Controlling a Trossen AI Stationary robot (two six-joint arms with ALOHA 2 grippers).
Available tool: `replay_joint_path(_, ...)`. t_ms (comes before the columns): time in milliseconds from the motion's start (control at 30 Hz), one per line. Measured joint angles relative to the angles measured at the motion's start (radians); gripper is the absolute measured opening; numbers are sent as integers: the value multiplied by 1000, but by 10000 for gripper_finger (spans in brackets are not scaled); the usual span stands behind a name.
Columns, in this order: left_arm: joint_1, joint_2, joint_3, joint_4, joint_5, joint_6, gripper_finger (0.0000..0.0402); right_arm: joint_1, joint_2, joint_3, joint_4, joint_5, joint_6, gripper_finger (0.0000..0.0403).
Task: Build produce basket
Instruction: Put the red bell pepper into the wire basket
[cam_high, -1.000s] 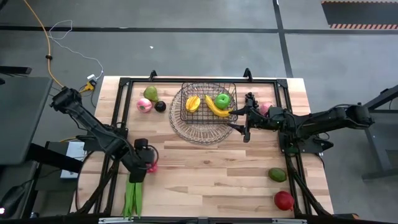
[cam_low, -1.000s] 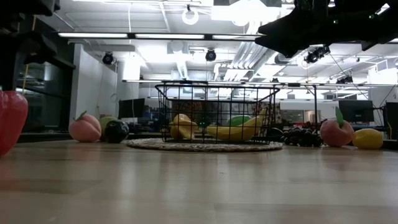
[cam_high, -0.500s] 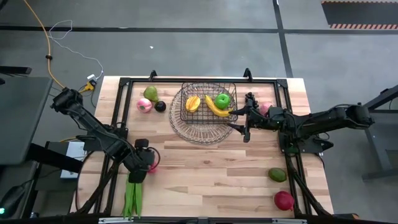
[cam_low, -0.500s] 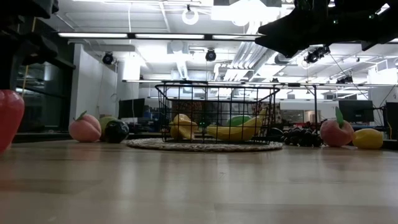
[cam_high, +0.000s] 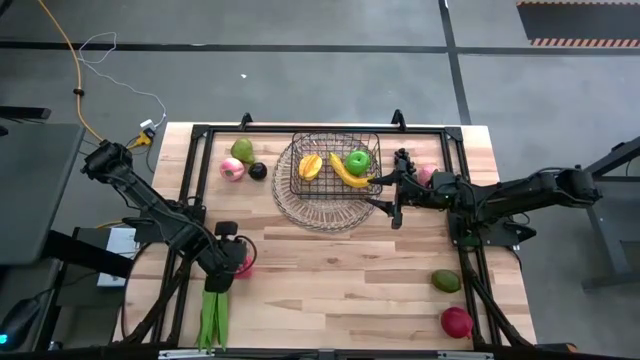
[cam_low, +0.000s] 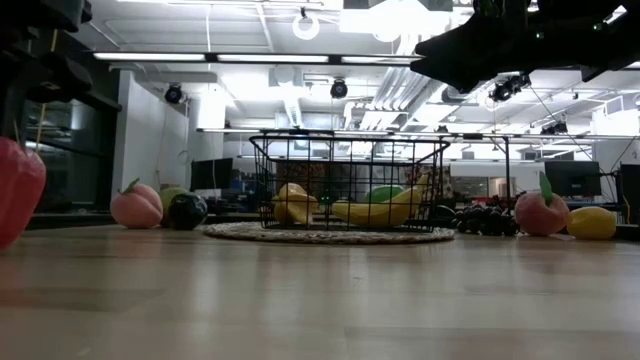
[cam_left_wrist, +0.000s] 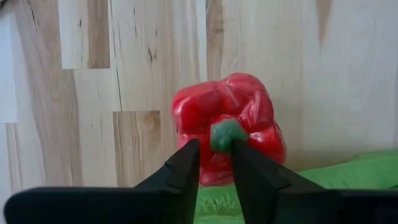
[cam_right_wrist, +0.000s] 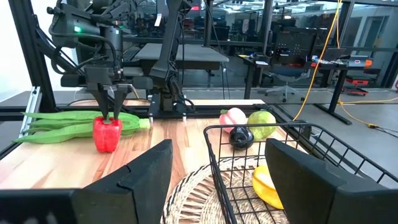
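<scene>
Barely anything moves over the last second: in the low view the red pepper at the table's left edge sits slightly higher and tilted against where it was, while the left gripper stays over it. I judge that no lift is starting yet, so this piece is not yet leaving for the basket.

From the left wrist, the left gripper's 2 fingers are nearly together, clamped on the pepper's green stem, with the long green pods lying just beside it.

Farther right, the basket already holds a banana, a green apple and an orange-yellow piece.

Beyond it, the right gripper hovers just outside the basket's right rim, its fingers spread wide with nothing between them.
</scene>
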Motion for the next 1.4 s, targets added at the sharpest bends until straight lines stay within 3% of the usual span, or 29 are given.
replay_joint_path(533, 0, 0, 1, 123, 41, 23, 88, 0, 0, 0, -3, 0, 0, 247)
replay_joint_path(767, 0, 0, 1, 111, 49, 25, 97, 0, 0, 0, -3, 0, 0, 247)
replay_joint_path(1000, 0, 0, 1, 110, -12, 86, 98, 0, 0, 0, -3, 0, 0, 247)
replay_joint_path(1400, 0, 0, -1, 71, 11, 87, 93, 0, 0, 0, -3, 0, 0, 247)
